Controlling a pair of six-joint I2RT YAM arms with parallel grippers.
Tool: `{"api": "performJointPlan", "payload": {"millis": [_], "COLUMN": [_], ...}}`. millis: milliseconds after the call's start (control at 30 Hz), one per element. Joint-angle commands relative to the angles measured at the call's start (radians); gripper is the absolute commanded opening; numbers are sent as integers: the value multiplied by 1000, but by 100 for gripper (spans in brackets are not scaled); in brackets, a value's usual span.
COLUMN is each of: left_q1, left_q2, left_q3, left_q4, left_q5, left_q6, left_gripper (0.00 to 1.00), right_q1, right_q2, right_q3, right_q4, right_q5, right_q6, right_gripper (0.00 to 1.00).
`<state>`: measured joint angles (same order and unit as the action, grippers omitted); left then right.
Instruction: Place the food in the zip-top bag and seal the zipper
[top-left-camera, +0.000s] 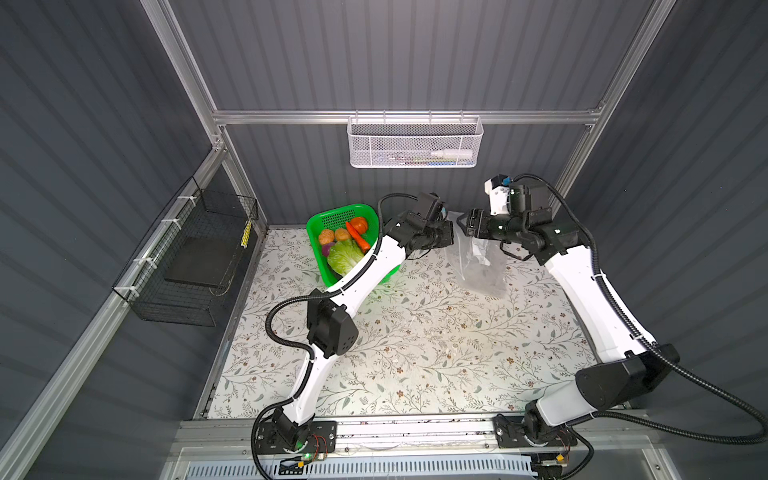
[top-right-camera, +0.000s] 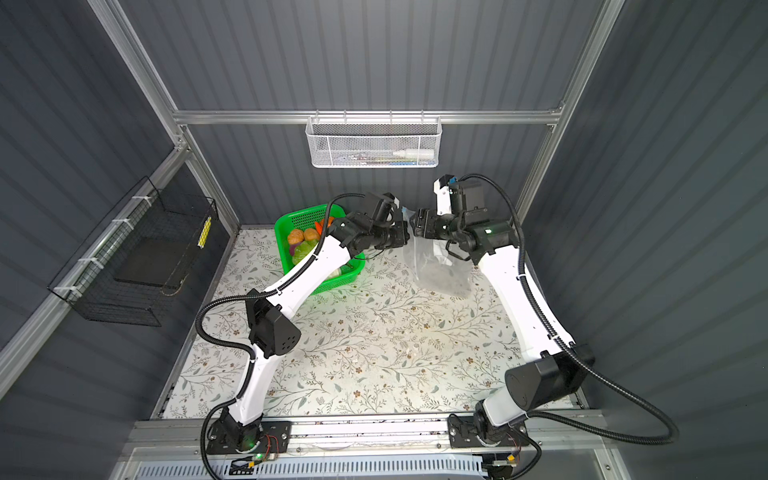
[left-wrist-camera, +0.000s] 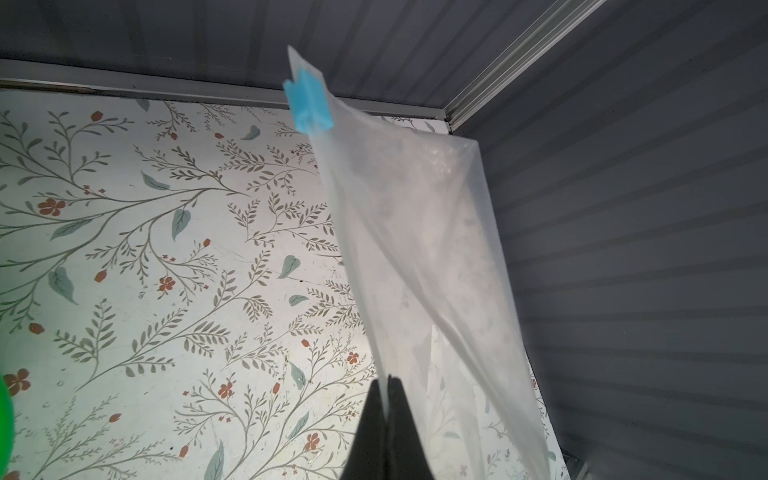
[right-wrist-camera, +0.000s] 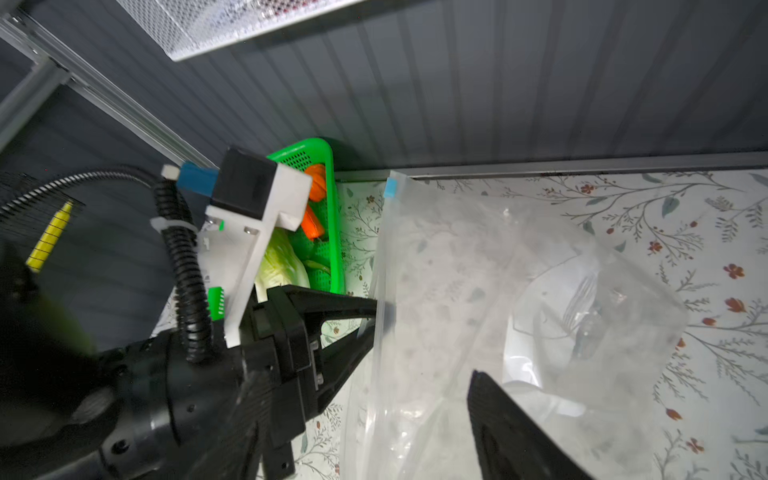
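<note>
The food sits in the green basket (top-left-camera: 332, 216) at the back left: cabbage (top-left-camera: 345, 255), carrot (top-left-camera: 358, 237), an orange pumpkin-like piece (top-left-camera: 360, 224), two potatoes (top-left-camera: 327, 237) and a purple onion (top-left-camera: 327, 249). The clear zip-top bag (top-left-camera: 482, 266) (right-wrist-camera: 478, 291) hangs at the back centre-right, its bottom resting on the table. My left gripper (left-wrist-camera: 388, 380) (top-left-camera: 451, 232) is shut on the bag's mouth edge, below the light-blue slider (left-wrist-camera: 309, 102) (right-wrist-camera: 391, 189) of the zipper. My right gripper (right-wrist-camera: 370, 390) (top-left-camera: 465, 222) is open, its fingers either side of the bag's film near the mouth.
A white mesh basket (top-left-camera: 413, 143) hangs on the back rail above the grippers. A black wire basket (top-left-camera: 195, 257) is fixed to the left wall. The floral table (top-left-camera: 415, 353) stretches toward the front. The back wall stands close behind the bag.
</note>
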<state>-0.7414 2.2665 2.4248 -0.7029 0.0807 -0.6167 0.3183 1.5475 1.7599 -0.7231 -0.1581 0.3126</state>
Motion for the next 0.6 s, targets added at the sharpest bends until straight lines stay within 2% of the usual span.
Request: {"api": "performJointPlan", "payload": {"millis": [0, 233, 567], "left_q1": [0, -1, -5], "left_q2": [-35, -74, -112], "left_q3": [-43, -92, -145], "left_q4": [37, 104, 172], "left_q5": [-13, -11, 17], "left_q6": [3, -9, -31], "left_gripper": [0, 0, 0], "right_q1": [26, 38, 39], "right_q2": [21, 28, 90], "right_q3": [9, -54, -46], "right_q4": [-89, -69, -51], "right_q5": [47, 104, 66], "right_q6": [-5, 17, 25], "right_gripper": [71, 57, 56]}}
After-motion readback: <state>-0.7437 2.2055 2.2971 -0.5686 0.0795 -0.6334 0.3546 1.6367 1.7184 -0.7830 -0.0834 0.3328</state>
